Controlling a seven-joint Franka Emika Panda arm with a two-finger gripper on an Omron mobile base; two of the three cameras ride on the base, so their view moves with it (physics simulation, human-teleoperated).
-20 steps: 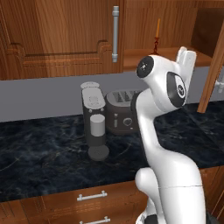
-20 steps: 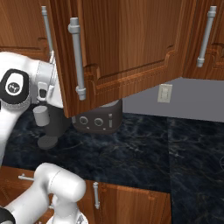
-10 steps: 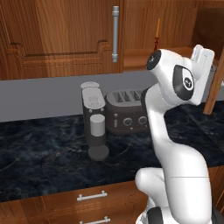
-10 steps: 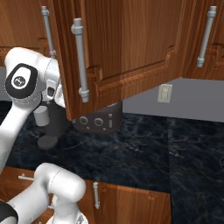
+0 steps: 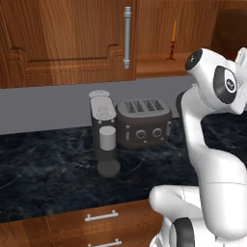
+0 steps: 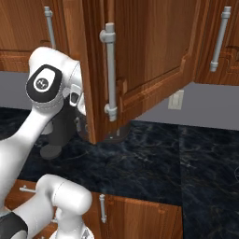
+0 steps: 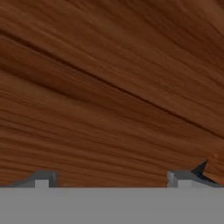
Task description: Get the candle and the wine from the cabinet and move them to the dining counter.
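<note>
Left base view showed the thin orange taper candle in its small dark red holder [image 5: 172, 40] upright on the wooden shelf of the reddish-brown wall cabinet [image 5: 159, 65], near the shelf's front edge, above the black marble table [image 5: 48, 178]. Hand view showed the tool [image 7: 113, 180] spread wide, empty, close against wood grain. The candle looked light, brittle and top-heavy; gripping low by the holder seemed safest.

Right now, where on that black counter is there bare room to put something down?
Bare stretches: the black counter left of the coffee machine, and the wide part right of the open cabinet door. It is crowded where the coffee machine and toaster stand side by side.
</note>
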